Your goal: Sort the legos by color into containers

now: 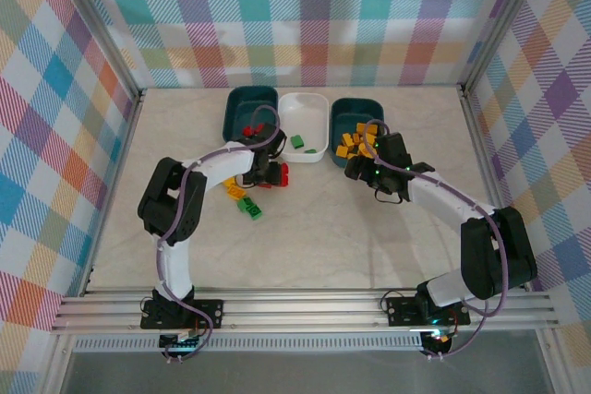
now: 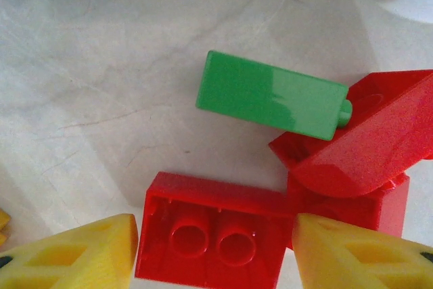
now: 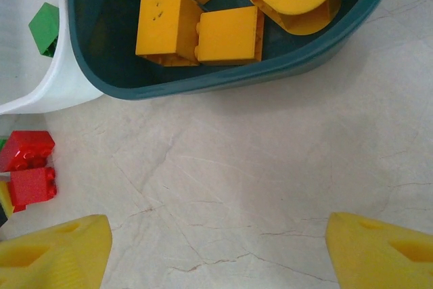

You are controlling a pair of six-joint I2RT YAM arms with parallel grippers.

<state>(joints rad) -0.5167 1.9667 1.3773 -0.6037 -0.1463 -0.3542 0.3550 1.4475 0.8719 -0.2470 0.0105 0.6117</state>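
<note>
My left gripper [image 2: 213, 252] is low over the table with its yellow fingers [image 2: 74, 255] against both ends of a red lego [image 2: 213, 231] that lies hollow side up; it is closing on it. A green lego [image 2: 270, 103] and two more red legos [image 2: 365, 157] lie just beyond. My right gripper [image 3: 216, 252] hangs open over bare table in front of the right teal container [image 3: 237, 82], which holds yellow legos [image 3: 169, 28]. From above, the left gripper [image 1: 271, 173] is near the white container [image 1: 305, 101] and the right gripper [image 1: 377, 175] is below the right teal container [image 1: 356, 106].
The left teal container [image 1: 249, 97] holds red legos. The white container [image 3: 54, 93] holds a green lego [image 3: 46, 28]. A yellow lego [image 1: 235, 189] and a green one [image 1: 250, 209] lie loose under the left arm. Checked walls enclose the table.
</note>
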